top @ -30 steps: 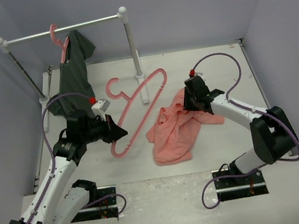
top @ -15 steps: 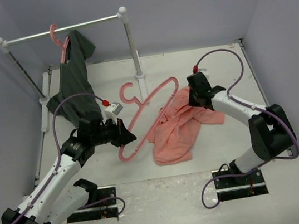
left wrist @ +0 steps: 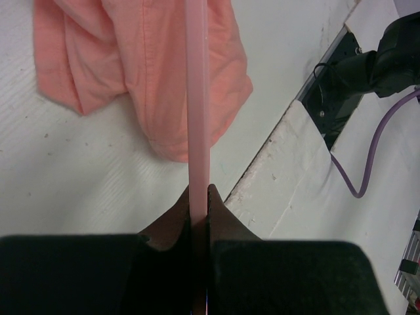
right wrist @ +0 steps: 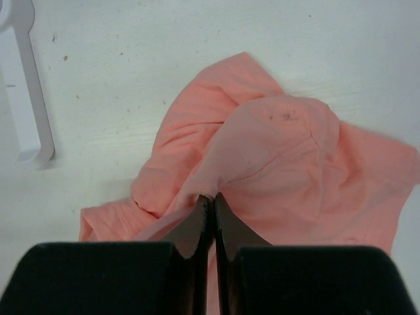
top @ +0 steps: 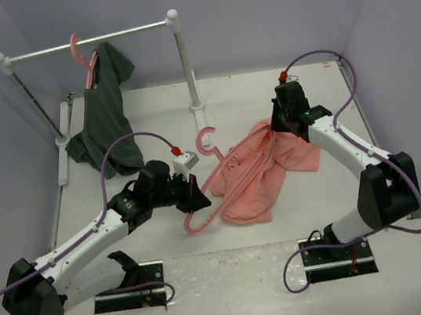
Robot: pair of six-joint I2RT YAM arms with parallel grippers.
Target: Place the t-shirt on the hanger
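Note:
The salmon-pink t-shirt (top: 264, 169) lies crumpled mid-table, its upper edge lifted. My right gripper (top: 275, 126) is shut on a fold of the t-shirt (right wrist: 275, 164) and holds that edge up off the table. The thin pink hanger (top: 213, 185) lies slanted across the shirt's left part, hook (top: 206, 138) up toward the back. My left gripper (top: 198, 199) is shut on the hanger's upper, sloping arm, which runs straight out from between the jaws over the t-shirt (left wrist: 144, 72).
A white clothes rail (top: 86, 41) stands at the back left, carrying a dark grey shirt (top: 104, 110) on another pink hanger. Its right post foot (right wrist: 29, 98) is near the t-shirt. The table's front edge with arm bases and cables (left wrist: 367, 85) is near.
My left gripper has carried the hanger rightward onto the t-shirt. My right gripper has lifted and pulled the shirt's top edge toward the back right, stretching the cloth.

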